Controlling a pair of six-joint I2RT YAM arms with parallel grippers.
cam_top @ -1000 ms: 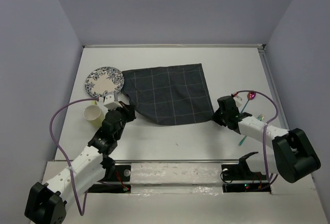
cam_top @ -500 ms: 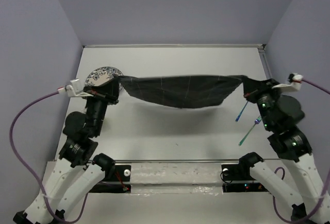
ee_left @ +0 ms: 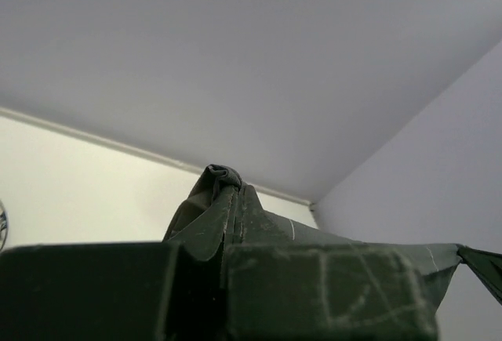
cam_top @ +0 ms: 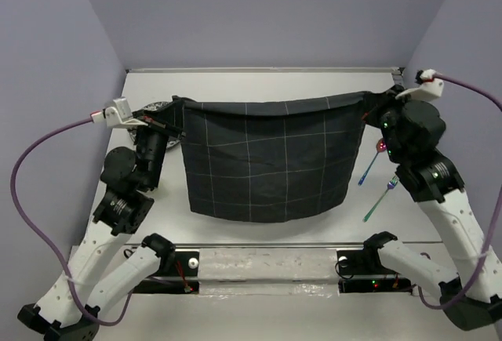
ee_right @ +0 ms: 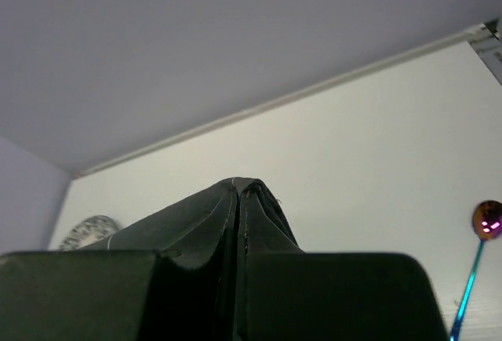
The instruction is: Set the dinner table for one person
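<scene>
The dark grey checked placemat (cam_top: 267,165) hangs stretched in the air above the white dinner table (cam_top: 259,86), held by its two top corners. My left gripper (cam_top: 174,104) is shut on the left corner, which bunches up past the fingers in the left wrist view (ee_left: 223,180). My right gripper (cam_top: 375,102) is shut on the right corner, which also shows in the right wrist view (ee_right: 247,200). The hanging cloth hides the middle of the table.
A blue-patterned plate (cam_top: 154,108) lies at the back left, mostly hidden by the left arm; it also shows in the right wrist view (ee_right: 88,231). An iridescent spoon (cam_top: 372,161) and a teal fork (cam_top: 383,198) lie at the right. Grey walls stand close on three sides.
Both arms have picked the placemat up off the table by its corners and lifted it high. It now hangs as a spread sheet instead of a sagging strip.
</scene>
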